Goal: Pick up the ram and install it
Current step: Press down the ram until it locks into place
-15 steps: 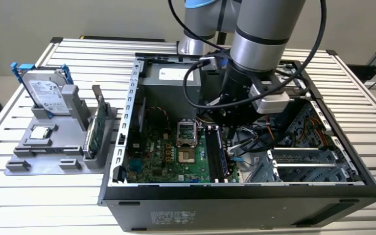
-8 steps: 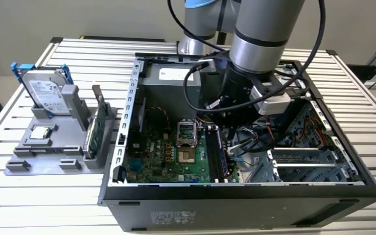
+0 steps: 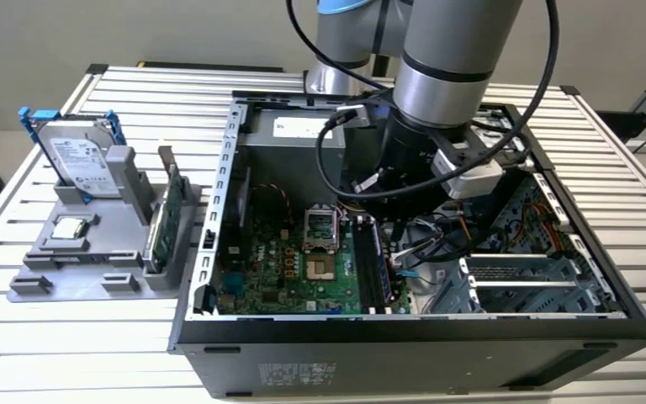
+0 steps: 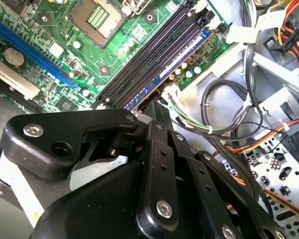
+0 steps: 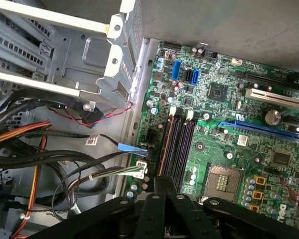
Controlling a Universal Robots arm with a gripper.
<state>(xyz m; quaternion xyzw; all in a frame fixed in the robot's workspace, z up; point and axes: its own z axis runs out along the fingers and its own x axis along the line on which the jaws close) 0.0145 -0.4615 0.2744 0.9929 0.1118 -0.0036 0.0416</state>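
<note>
Gripper (image 4: 157,107) hangs directly over the motherboard's black slots (image 4: 154,55); ram (image 4: 172,62) lies lengthwise in the slot bank, beneath the pincer, whose fingers are closed.

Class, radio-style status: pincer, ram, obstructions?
Pincer down inside case, at end of slots. Ram standing in slot nearest cables. Cables beside slots, not across them.
</note>
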